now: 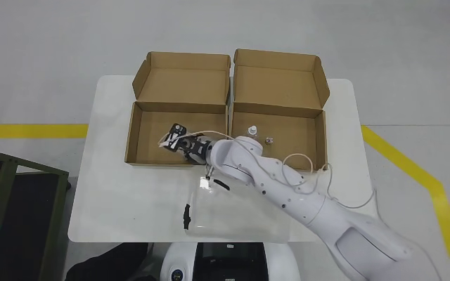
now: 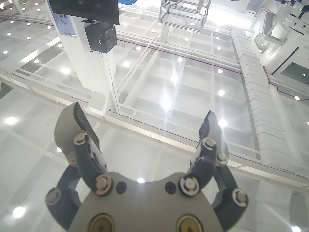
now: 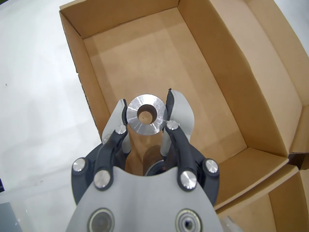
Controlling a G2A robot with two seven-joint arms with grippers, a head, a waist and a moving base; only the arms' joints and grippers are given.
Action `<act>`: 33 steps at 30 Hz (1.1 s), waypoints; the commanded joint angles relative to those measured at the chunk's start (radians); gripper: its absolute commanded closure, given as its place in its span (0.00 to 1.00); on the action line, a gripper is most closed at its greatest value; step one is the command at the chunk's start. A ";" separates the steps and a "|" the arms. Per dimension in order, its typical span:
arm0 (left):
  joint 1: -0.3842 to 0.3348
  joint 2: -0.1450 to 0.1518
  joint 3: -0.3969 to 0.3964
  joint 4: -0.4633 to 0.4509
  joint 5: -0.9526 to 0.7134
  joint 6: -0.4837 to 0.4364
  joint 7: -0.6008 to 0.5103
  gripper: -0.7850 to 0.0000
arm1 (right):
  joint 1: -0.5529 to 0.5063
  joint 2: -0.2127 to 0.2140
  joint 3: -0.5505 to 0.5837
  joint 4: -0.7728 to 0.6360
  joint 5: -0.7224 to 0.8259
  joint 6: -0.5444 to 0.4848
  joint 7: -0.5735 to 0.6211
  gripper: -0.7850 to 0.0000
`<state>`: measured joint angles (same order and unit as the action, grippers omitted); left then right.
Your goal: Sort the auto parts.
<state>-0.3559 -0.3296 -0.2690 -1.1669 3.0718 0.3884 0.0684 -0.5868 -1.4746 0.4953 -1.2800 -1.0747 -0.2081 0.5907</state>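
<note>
**Two open cartons, one ring gripped over the left one**

The right arm stretches across the white table (image 1: 112, 175). Its right gripper (image 3: 147, 100) hangs over the floor of the left brown cardboard box (image 1: 140, 133), with the fingers clamped on a silver metal ring (image 3: 157, 112) that has a round hole. The left gripper (image 2: 143, 112) points up at the lit ceiling, its fingers spread wide around nothing. The right brown cardboard box (image 1: 309, 133) stands just beside the left one and holds a small white part (image 1: 252, 130). Yellow tape (image 1: 42, 131) lines the grey floor.

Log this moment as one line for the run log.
right gripper: shut on metal ring, over floor of cardboard box | left gripper: open, holding nothing, aimed at ceiling | second box: two small parts inside
</note>
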 commanded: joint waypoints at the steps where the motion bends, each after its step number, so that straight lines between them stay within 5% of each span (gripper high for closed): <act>1: 0.000 0.000 0.000 0.000 0.000 0.000 0.000 0.00 | 0.008 -0.012 -0.003 0.023 0.005 0.004 0.005 1.00; 10: 0.000 0.000 0.000 0.000 0.000 0.000 0.000 0.00 | 0.043 -0.060 -0.021 0.103 0.019 0.000 0.053 0.99; 24: 0.000 0.000 0.000 0.000 0.000 0.000 0.000 0.00 | 0.067 -0.112 -0.019 0.191 0.020 -0.034 0.075 0.60; 33: 0.000 0.000 0.000 0.000 0.000 0.000 0.000 0.00 | 0.053 -0.108 0.034 0.137 0.014 -0.071 0.076 0.53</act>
<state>-0.3559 -0.3296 -0.2690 -1.1669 3.0718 0.3884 0.0684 -0.5286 -1.5864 0.5170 -1.1244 -1.0593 -0.2726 0.6670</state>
